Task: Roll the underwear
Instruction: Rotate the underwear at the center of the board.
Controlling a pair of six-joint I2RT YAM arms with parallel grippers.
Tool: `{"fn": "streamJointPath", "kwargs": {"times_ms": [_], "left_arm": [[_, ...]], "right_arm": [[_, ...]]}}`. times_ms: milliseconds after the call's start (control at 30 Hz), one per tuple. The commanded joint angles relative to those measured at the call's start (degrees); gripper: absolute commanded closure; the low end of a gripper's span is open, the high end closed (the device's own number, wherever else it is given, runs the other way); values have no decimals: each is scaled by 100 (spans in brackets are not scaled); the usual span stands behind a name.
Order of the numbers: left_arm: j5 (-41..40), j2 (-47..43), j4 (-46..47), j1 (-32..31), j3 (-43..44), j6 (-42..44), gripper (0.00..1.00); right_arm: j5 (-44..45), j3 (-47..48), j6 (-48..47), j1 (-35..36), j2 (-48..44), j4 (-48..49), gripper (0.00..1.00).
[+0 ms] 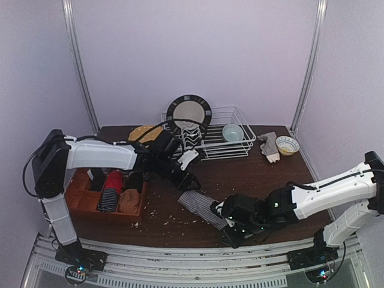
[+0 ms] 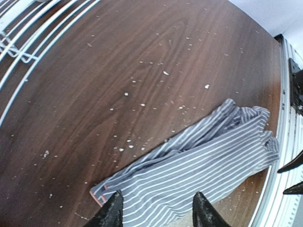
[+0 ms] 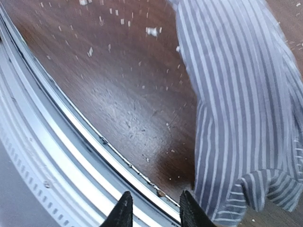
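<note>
A dark underwear with fine white stripes (image 1: 198,206) lies rumpled on the brown table (image 1: 240,174), near the front edge. My left gripper (image 1: 189,179) hovers just over its far-left end. In the left wrist view the left gripper (image 2: 158,213) is open, its fingertips (image 2: 113,212) spread above the striped cloth (image 2: 203,161) with nothing pinched. My right gripper (image 1: 233,234) is at the cloth's near-right end. In the right wrist view it (image 3: 156,213) is open over the table's front rim, with the striped underwear (image 3: 236,94) just to its right.
An orange-brown box (image 1: 81,201) at the left holds rolled garments, among them red (image 1: 113,179) and orange-brown (image 1: 129,201). A wire rack (image 1: 225,144) with a plate (image 1: 189,111) and a bowl (image 1: 233,132) stands at the back. A grey-beige cloth (image 1: 269,146) and a small bowl (image 1: 287,144) lie at the back right. Crumbs dot the table.
</note>
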Motion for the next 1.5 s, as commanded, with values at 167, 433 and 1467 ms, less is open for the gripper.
{"fn": "streamJointPath", "kwargs": {"times_ms": [167, 433, 1467], "left_arm": [[-767, -445, 384, 86, -718, -322, 54], [-848, -467, 266, 88, -701, -252, 54], [-504, 1199, 1458, -530, -517, -1374, 100]], "right_arm": [[371, -147, 111, -203, 535, -170, 71], [387, -729, -86, -1364, 307, -268, 70], [342, 67, -719, -3605, 867, -142, 64]]}}
